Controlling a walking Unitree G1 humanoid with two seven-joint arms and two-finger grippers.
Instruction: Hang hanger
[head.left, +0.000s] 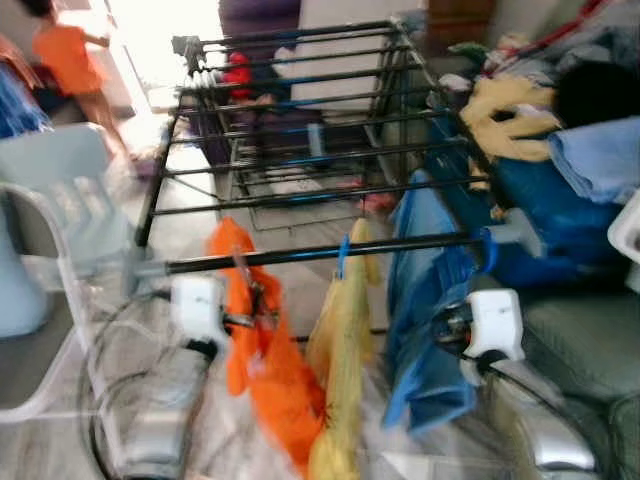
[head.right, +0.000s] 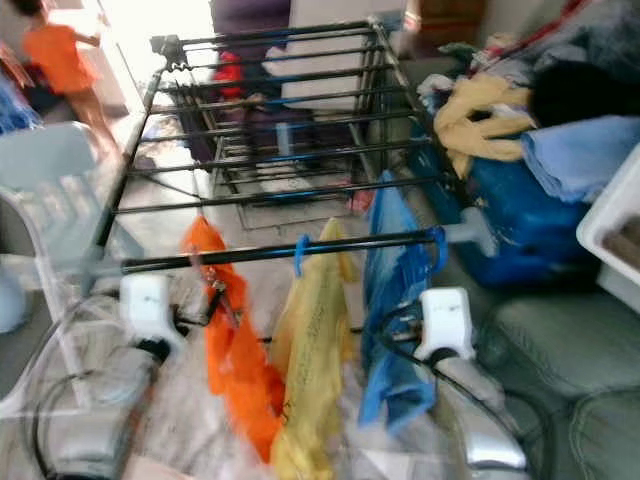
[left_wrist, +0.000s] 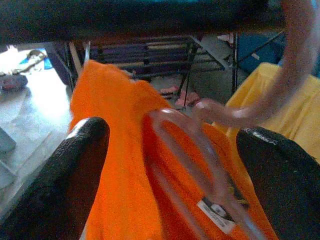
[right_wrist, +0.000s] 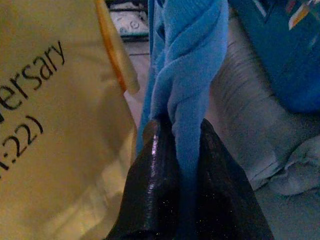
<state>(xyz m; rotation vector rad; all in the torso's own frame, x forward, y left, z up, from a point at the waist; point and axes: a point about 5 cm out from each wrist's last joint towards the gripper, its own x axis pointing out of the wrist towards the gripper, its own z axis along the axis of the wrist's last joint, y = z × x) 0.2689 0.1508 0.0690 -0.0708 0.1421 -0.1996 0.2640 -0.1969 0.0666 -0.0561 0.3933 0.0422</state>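
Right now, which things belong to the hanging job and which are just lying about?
Job: orange garment on hanger, front rail, left gripper open around it, right gripper pinching blue garment; yellow shirt on front rail.
Lying about: plastic chair, clothes pile.

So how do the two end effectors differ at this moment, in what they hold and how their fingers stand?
The right end effector is shut, pinching a twisted fold of the blue garment; the left end effector is open, its fingers either side of the orange garment and its pinkish hanger, gripping nothing. Both are raised just below the front rail of the drying rack.
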